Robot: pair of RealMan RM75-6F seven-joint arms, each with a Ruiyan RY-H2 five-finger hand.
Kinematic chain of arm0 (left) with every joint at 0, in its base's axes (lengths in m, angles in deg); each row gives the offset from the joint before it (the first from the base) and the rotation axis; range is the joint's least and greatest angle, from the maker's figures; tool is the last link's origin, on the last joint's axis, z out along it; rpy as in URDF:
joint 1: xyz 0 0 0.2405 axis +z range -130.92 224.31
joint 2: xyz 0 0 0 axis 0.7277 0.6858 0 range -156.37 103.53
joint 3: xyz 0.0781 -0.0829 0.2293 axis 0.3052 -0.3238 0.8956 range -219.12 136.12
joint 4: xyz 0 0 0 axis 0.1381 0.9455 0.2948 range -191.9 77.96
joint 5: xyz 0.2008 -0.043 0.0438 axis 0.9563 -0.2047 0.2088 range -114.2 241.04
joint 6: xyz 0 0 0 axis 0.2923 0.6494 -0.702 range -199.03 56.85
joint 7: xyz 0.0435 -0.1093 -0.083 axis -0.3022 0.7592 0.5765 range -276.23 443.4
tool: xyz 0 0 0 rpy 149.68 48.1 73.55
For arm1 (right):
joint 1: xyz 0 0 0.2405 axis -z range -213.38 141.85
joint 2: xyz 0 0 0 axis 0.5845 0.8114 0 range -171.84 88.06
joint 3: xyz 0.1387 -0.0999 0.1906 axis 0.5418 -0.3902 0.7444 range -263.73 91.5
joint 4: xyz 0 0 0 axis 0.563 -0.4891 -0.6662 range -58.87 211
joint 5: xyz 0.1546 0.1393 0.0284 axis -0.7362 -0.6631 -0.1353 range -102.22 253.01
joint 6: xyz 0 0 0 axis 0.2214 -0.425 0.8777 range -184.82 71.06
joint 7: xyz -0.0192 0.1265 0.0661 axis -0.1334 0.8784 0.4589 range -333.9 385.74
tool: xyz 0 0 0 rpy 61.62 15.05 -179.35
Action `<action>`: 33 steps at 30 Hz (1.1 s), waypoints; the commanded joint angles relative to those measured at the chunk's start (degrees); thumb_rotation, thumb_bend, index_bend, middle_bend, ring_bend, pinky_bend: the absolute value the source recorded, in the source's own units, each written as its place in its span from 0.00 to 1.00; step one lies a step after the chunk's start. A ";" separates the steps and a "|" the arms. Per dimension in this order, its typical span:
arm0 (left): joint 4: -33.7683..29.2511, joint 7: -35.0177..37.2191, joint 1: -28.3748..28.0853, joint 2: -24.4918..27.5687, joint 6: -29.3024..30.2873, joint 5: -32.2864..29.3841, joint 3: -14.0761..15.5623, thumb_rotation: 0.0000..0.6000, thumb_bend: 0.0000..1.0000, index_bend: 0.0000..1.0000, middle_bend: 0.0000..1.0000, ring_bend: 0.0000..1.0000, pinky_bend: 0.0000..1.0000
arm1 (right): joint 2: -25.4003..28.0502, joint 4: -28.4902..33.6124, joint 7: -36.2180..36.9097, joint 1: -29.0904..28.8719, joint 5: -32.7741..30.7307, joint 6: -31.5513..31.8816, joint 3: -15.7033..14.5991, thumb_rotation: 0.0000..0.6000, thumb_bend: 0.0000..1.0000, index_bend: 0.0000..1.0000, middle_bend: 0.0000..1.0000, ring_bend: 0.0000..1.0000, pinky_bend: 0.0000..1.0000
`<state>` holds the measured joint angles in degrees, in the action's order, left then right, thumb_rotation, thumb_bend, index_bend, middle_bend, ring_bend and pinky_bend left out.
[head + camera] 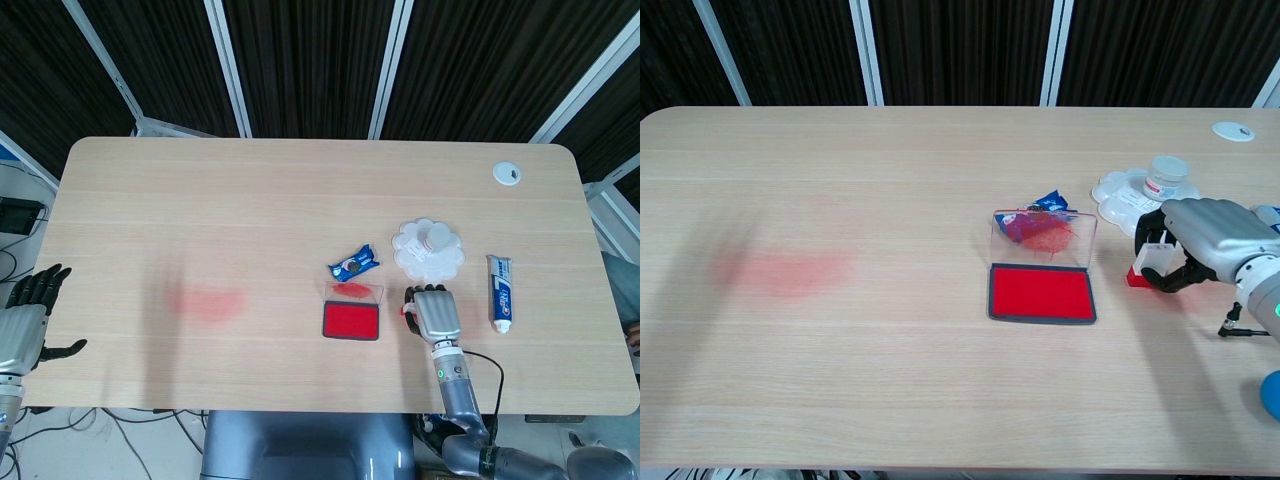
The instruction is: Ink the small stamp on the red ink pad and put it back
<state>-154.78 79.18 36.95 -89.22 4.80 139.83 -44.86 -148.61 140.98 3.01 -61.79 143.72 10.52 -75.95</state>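
The small stamp (1145, 264), white on top with a red base, stands on the table to the right of the red ink pad (1042, 293). My right hand (1202, 238) curls its fingers around the stamp and grips it. In the head view the right hand (433, 313) covers most of the stamp (405, 311), beside the ink pad (351, 321). The pad's clear lid (1044, 233) stands open behind it. My left hand (24, 318) hangs past the table's left edge, fingers spread, holding nothing.
A blue snack packet (353, 265) lies behind the pad. A white palette dish (429, 250) with a small jar (1167, 175) sits just behind my right hand. A toothpaste tube (501, 291) lies to its right. A red smear (206, 302) marks the table's left.
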 commanded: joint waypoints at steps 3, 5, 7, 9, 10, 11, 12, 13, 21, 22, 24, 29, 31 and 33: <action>-0.01 -0.02 0.01 0.01 0.01 -0.01 0.00 1.00 0.00 0.00 0.00 0.00 0.00 | 0.07 0.26 -0.33 0.05 -0.17 -0.19 0.02 1.00 0.42 0.65 0.47 0.41 0.37; 0.00 -0.03 0.02 0.00 0.01 -0.02 0.01 1.00 0.00 0.00 0.00 0.00 0.00 | 0.16 0.45 -0.57 0.08 -0.29 -0.31 0.04 1.00 0.41 0.63 0.46 0.40 0.36; 0.00 -0.05 0.02 0.00 0.02 -0.01 0.00 1.00 0.00 0.00 0.00 0.00 0.00 | 0.24 0.60 -0.76 0.09 -0.42 -0.42 0.08 1.00 0.40 0.60 0.44 0.39 0.35; -0.02 -0.03 0.02 0.01 0.02 0.01 0.00 1.00 0.00 0.00 0.00 0.00 0.00 | 0.30 0.74 -0.97 0.11 -0.56 -0.50 0.12 1.00 0.40 0.59 0.43 0.38 0.35; -0.03 -0.02 0.02 0.01 0.02 0.01 0.00 1.00 0.00 0.00 0.00 0.00 0.00 | 0.33 0.82 -1.05 0.11 -0.62 -0.54 0.15 1.00 0.40 0.58 0.42 0.38 0.35; -0.02 -0.02 0.02 0.02 0.02 0.01 0.00 1.00 0.00 0.00 0.00 0.00 0.00 | 0.37 0.91 -1.15 0.11 -0.70 -0.59 0.19 1.00 0.40 0.57 0.42 0.38 0.35; -0.03 -0.05 0.02 0.02 0.01 0.00 0.00 1.00 0.00 0.00 0.00 0.00 0.00 | 0.41 0.99 -1.21 0.11 -0.76 -0.63 0.22 1.00 0.40 0.57 0.41 0.38 0.35; -0.01 -0.04 0.02 0.02 0.00 0.01 0.01 1.00 0.00 0.00 0.00 0.00 0.00 | 0.43 1.05 -1.26 0.12 -0.79 -0.64 0.24 1.00 0.39 0.56 0.41 0.38 0.35; -0.04 0.00 0.02 0.02 0.00 -0.01 0.00 1.00 0.00 0.00 0.00 0.00 0.00 | 0.59 1.43 -1.68 0.10 -0.94 -0.62 0.40 1.00 0.33 0.48 0.36 0.36 0.33; -0.05 -0.01 0.03 0.04 -0.01 -0.02 0.01 1.00 0.00 0.00 0.00 0.00 0.00 | 0.66 1.52 -1.81 0.09 -0.96 -0.60 0.42 1.00 0.31 0.46 0.35 0.35 0.33; -0.05 -0.02 0.03 0.04 0.00 0.00 0.00 1.00 0.00 0.00 0.00 0.00 0.00 | 0.75 1.69 -2.00 0.08 -0.99 -0.55 0.46 1.00 0.30 0.41 0.33 0.34 0.32; 0.00 -0.02 0.03 0.01 0.02 0.04 0.01 1.00 0.00 0.00 0.00 0.00 0.00 | 1.03 2.22 -2.37 0.09 -1.15 -0.52 0.55 1.00 0.27 0.35 0.30 0.32 0.31; 0.01 0.00 0.04 0.01 0.04 0.06 0.01 1.00 0.00 0.00 0.00 0.00 0.00 | 1.14 2.43 -2.52 0.10 -1.22 -0.52 0.55 1.00 0.25 0.31 0.27 0.30 0.30; 0.01 0.02 0.05 0.02 0.06 0.09 0.02 1.00 0.00 0.00 0.00 0.00 0.00 | 1.26 2.63 -2.69 0.12 -1.31 -0.53 0.56 1.00 0.24 0.27 0.24 0.27 0.30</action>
<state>-154.77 79.20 36.99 -89.20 4.86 139.91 -44.84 -147.37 143.58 0.34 -61.68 142.43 9.99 -75.39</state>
